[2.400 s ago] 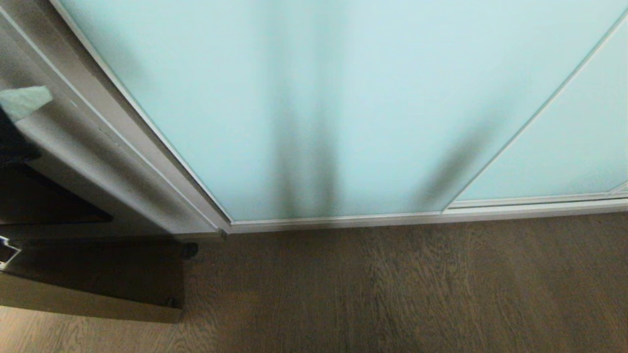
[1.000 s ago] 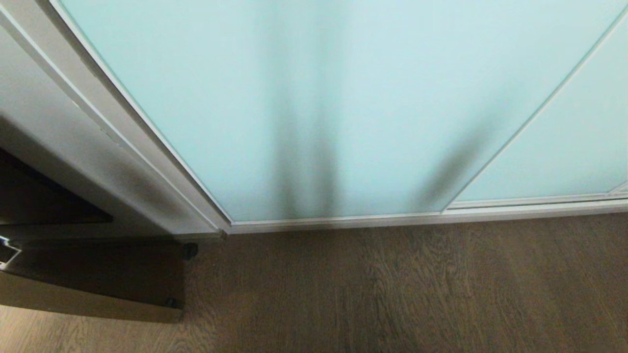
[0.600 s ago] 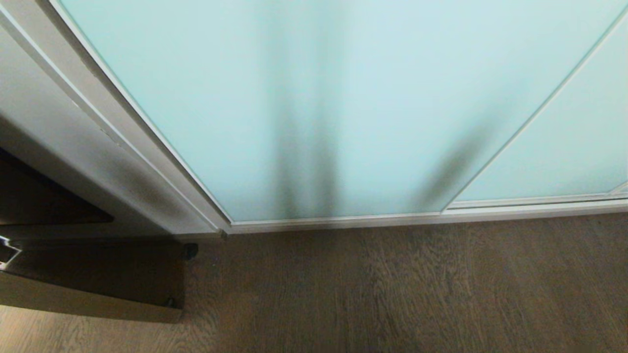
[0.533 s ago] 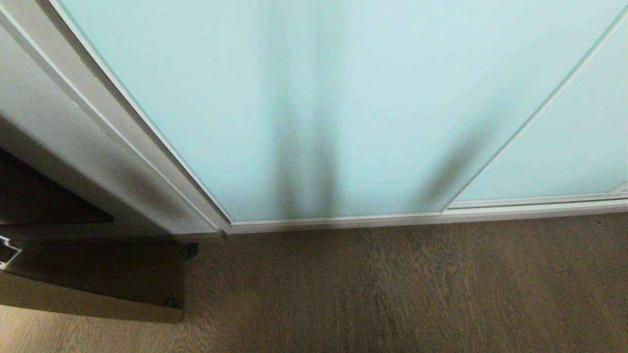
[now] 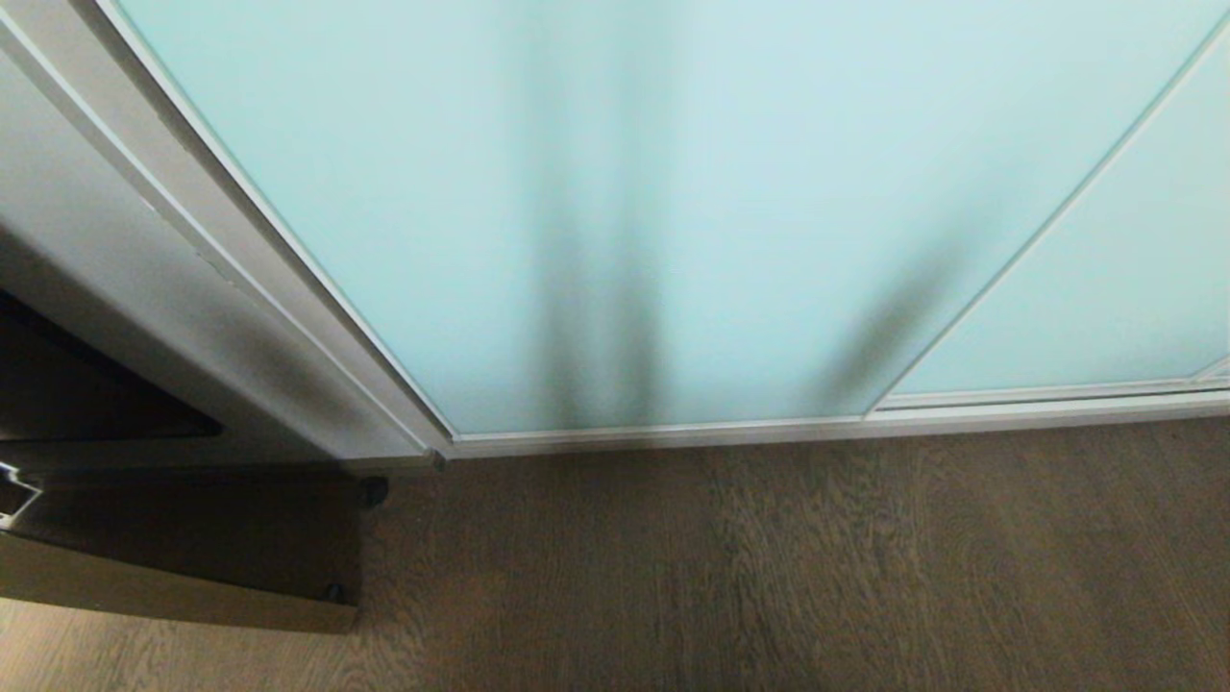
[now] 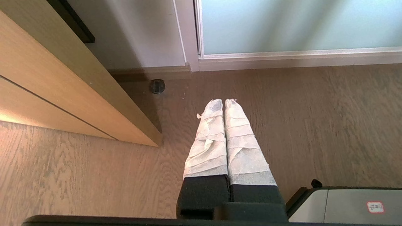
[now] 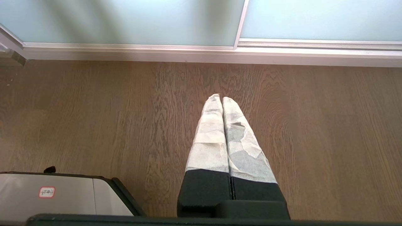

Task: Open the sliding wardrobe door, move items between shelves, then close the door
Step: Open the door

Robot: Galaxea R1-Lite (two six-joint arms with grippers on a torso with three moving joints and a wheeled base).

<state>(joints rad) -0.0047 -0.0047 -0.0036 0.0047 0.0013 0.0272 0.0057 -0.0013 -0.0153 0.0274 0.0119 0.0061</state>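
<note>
We see the tall frosted pale-aqua glass sliding wardrobe door (image 5: 615, 211) filling the upper centre of the head view, fully shut down to the brown wood-grain floor (image 5: 769, 577). No cushion or shelves visible; dark shapes behind the glass can't be identified. The left gripper (image 6: 223, 102) and right gripper (image 7: 222, 98) both hang over the floor, paper-wrapped fingers pressed together, holding nothing. We judge the job done, with the door closed again; next calls only for staying still.
</note>
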